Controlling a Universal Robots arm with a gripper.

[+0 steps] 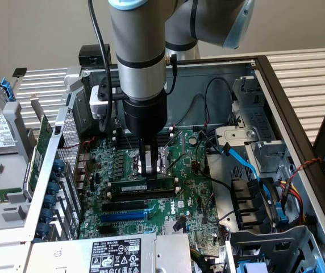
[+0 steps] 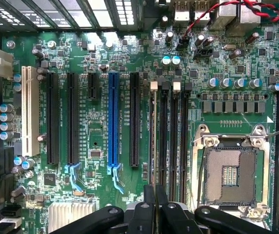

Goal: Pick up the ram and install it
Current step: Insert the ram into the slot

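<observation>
The ram (image 1: 134, 186) is a long green stick with a white label, standing on edge in the black memory slot nearest the expansion slots. In the wrist view the ram (image 2: 153, 136) shows edge-on as a thin line along that slot. My gripper (image 1: 147, 170) comes straight down onto the stick's top edge near its middle. The gripper (image 2: 155, 200) has its two black fingers (image 2: 148, 204) drawn together on the thin edge. I cannot tell how deep the stick sits. Beside it lie the other black memory slots (image 2: 173, 136).
The bare CPU socket (image 2: 229, 173) lies just past the memory slots. A blue expansion slot (image 2: 113, 117) and black ones lie on the other side. Blue cables (image 1: 242, 162) and drive bays crowd the exterior view's right; a power supply (image 1: 114, 256) borders the front.
</observation>
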